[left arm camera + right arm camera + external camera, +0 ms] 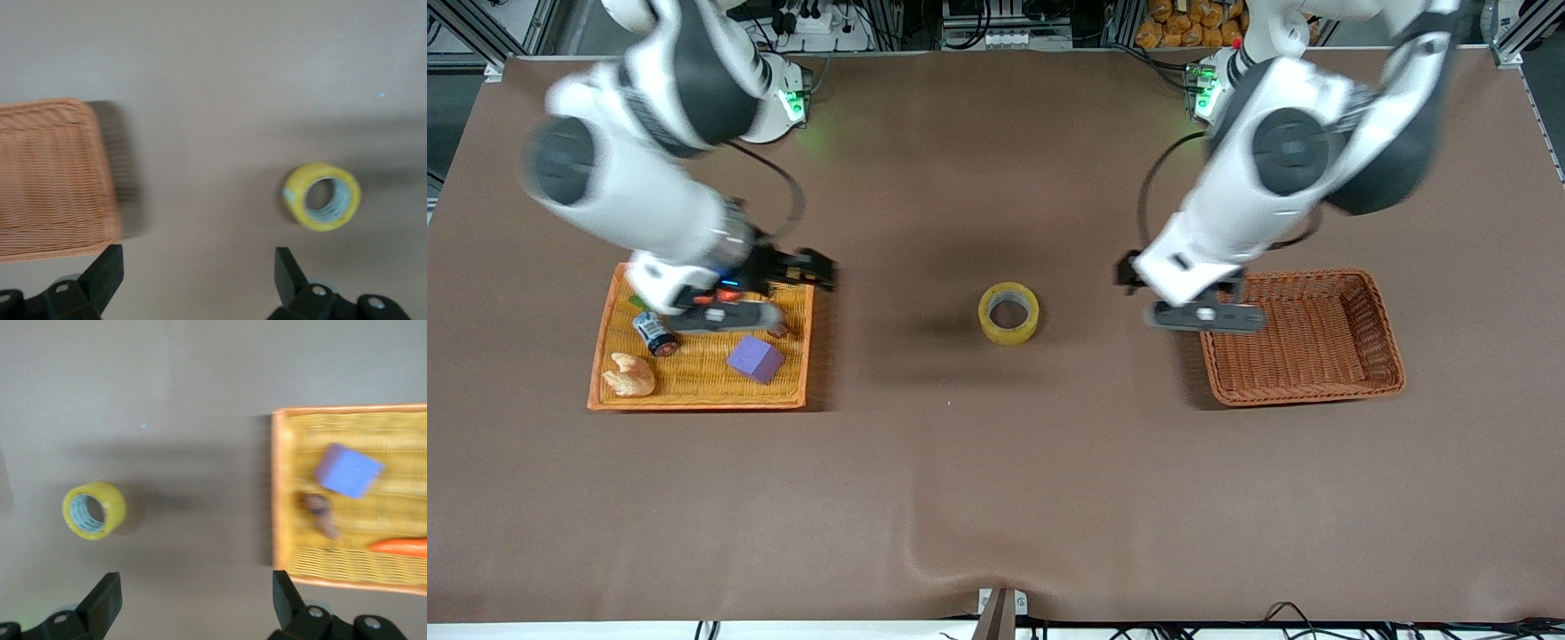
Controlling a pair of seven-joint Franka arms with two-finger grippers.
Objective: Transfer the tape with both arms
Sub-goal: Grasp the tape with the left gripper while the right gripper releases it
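— At the right arm's end of the table, what is the layout?

— Orange tray (694, 380) holding a purple cube (755, 358), a small cylinder (655, 332) and a pale bread-like piece (630, 374). The right gripper (729, 316) hangs high by the tray's tape-side edge, jaws spread wide and empty.

— And the tape?

— The tape (1008, 334) lies flat on the brown table (996, 480), hole upward, about midway between tray and basket, well apart from both. Neither gripper touches it.

— Toward the left arm's end?

— Wicker basket (1303, 384), nothing visible in it. The left gripper (1206, 317) hangs over the basket's rim on the tape side, fingers fully apart, holding nothing. Its wrist view shows tape and basket with bare table between.

— Risks from here, as a judgement?

— First: the roll lies flat, so a descending finger must enter the hole or straddle the whole ring. An off-centre approach would land a fingertip on the top edge and shove the roll across the table covering.
Second: the roll's smooth side may slip if only the wall is pinched shallowly.
Third: the left gripper is high by the basket rim; a low sweep toward the tape could clip the rim and drag the basket.
Fourth: the right gripper sits high near the tray contents, so dipping there could knock the cube.
Fifth: with a two-arm pass, release before the second grip is firm would drop the roll, which could then roll off on edge.
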